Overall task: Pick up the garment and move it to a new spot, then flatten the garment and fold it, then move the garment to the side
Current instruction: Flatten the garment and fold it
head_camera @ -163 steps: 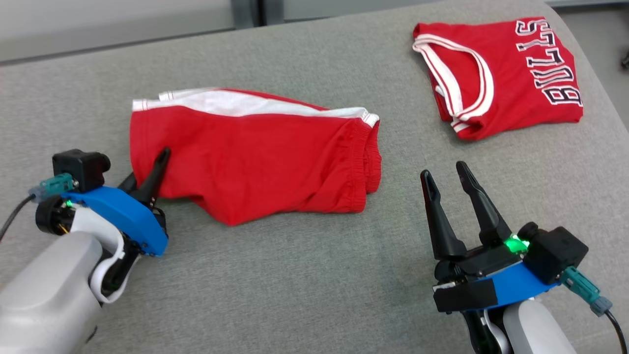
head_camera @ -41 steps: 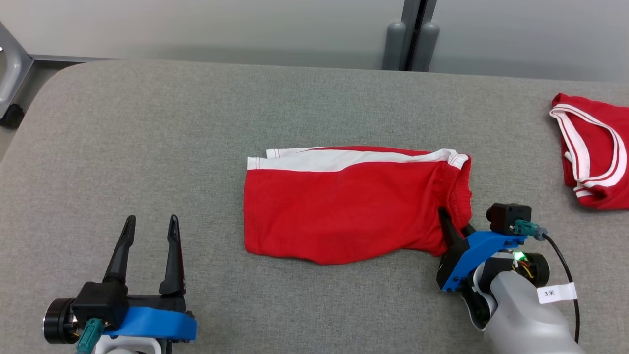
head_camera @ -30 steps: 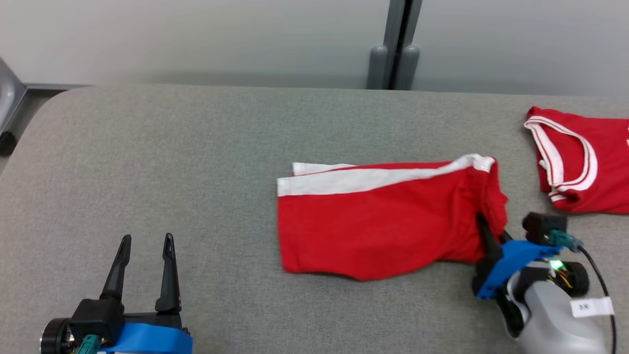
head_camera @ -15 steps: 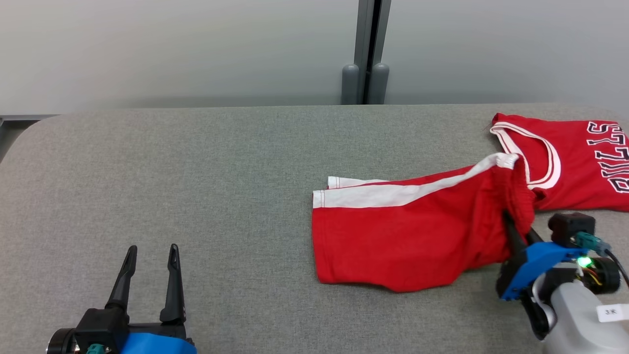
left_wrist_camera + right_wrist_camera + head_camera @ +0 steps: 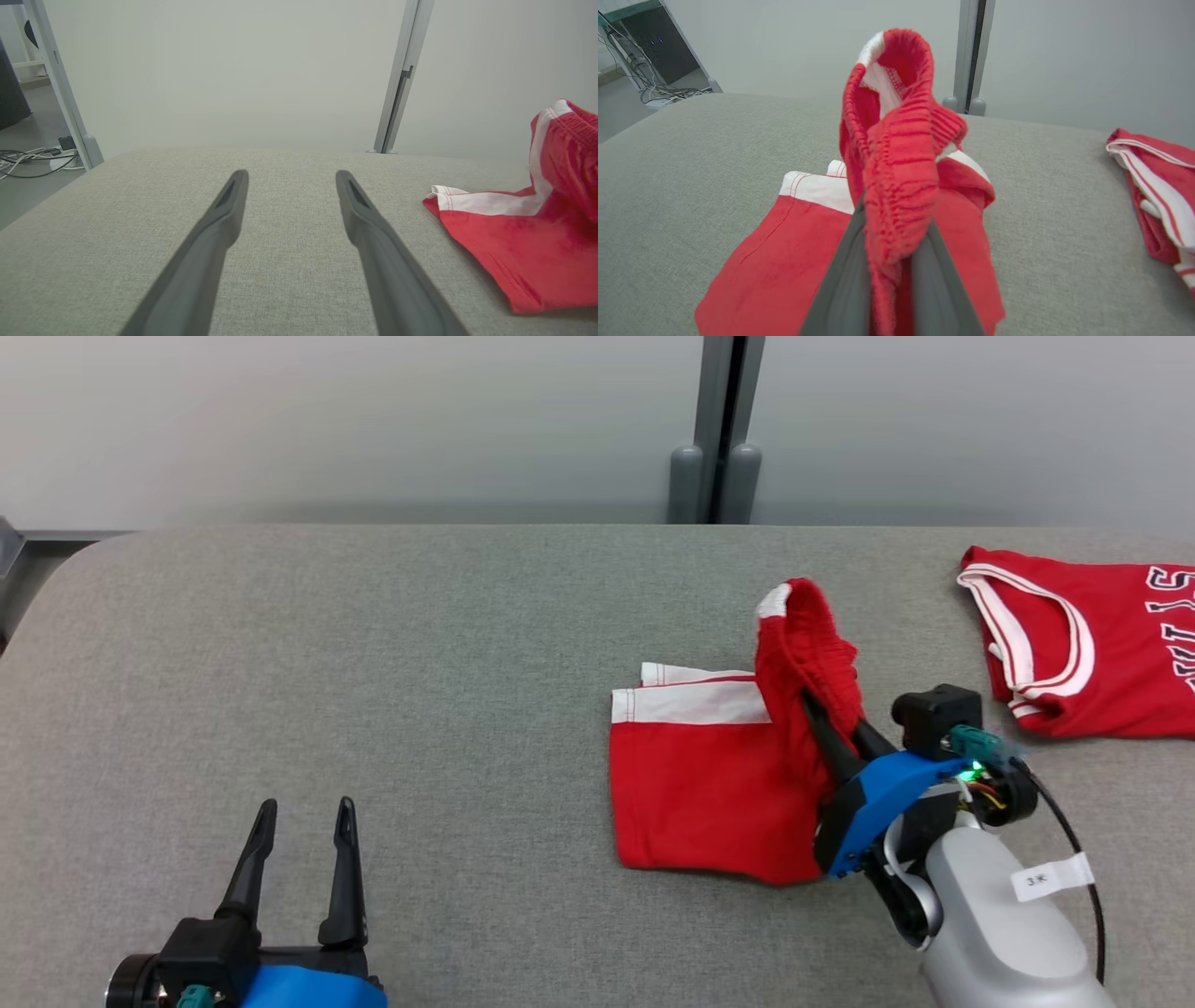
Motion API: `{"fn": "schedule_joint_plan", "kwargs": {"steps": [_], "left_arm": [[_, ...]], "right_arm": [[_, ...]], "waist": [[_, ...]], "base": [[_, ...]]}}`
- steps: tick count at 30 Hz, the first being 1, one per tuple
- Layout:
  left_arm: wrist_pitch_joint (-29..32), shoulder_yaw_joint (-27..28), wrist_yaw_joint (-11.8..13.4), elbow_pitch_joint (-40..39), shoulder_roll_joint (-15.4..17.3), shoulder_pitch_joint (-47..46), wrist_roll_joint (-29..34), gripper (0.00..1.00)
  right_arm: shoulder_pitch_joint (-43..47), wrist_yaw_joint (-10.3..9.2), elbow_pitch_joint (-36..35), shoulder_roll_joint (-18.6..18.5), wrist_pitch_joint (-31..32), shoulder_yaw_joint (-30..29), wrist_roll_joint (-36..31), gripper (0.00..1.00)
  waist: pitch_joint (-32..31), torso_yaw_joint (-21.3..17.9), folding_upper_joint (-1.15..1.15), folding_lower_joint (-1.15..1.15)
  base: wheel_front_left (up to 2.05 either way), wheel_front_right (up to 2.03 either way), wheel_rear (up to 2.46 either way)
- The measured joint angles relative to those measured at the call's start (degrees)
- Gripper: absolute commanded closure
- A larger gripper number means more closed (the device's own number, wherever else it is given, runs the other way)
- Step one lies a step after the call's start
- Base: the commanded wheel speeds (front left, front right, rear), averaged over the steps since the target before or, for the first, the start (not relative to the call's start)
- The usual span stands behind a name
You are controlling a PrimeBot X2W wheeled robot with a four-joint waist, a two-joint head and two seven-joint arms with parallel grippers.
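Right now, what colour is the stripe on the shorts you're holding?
White, on red shorts; clearest in the head view.

Right claw (image 5: 896,215) pinches red shorts (image 5: 901,154) by their upright waistband.

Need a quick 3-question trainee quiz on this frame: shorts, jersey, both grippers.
1. True or false: the left gripper is holding the red shorts.
2. Multiple choice: what is the right gripper pinching? A) the shorts' elastic waistband B) the shorts' white-trimmed leg hem C) nothing
3. Short answer: is the red jersey touching the shorts or apart from them?

Key: 1 false, it is open over bare table; 2 A; 3 apart.
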Motion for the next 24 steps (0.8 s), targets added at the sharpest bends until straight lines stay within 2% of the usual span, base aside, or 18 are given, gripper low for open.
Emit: {"fn": "schedule_joint_plan", "kwargs": {"steps": [9,14,15,16,24], "left_arm": [[0.00,-1.12,0.00,0.21,-0.24,-1.64,-0.52,0.00],[0.00,-1.14,0.00,0.53,-0.29,-2.18,-0.83,0.00],[0.00,-1.16,0.00,0.62,-0.30,-2.18,-0.83,0.00],[0.00,-1.20,0.00,0.71,-0.32,-2.19,-0.85,0.00],[0.00,-0.86,0.00,1.16,-0.42,-2.48,-0.89,0.00]], "right_arm": [[-0.25,0.00,-0.33,2.34,2.42,1.01,-3.14,1.00],[0.74,0.00,-0.13,2.45,2.05,4.83,-0.31,1.00],[1.01,0.00,-0.07,2.47,1.67,5.59,0.34,0.62],[1.09,0.00,0.07,2.48,1.31,6.26,0.69,0.00],[1.90,0.01,-1.48,2.53,-5.68,9.61,1.45,0.00]], "waist": [[2.50,2.86,0.00,0.00],[3.64,3.78,0.00,0.00],[3.75,3.83,0.00,0.00],[3.82,3.84,0.00,0.00],[2.95,2.33,0.00,0.00]], "base": [[0.00,0.00,0.00],[0.00,0.00,0.00],[0.00,0.00,0.00],[0.00,0.00,0.00],[0.00,0.00,0.00]]}}
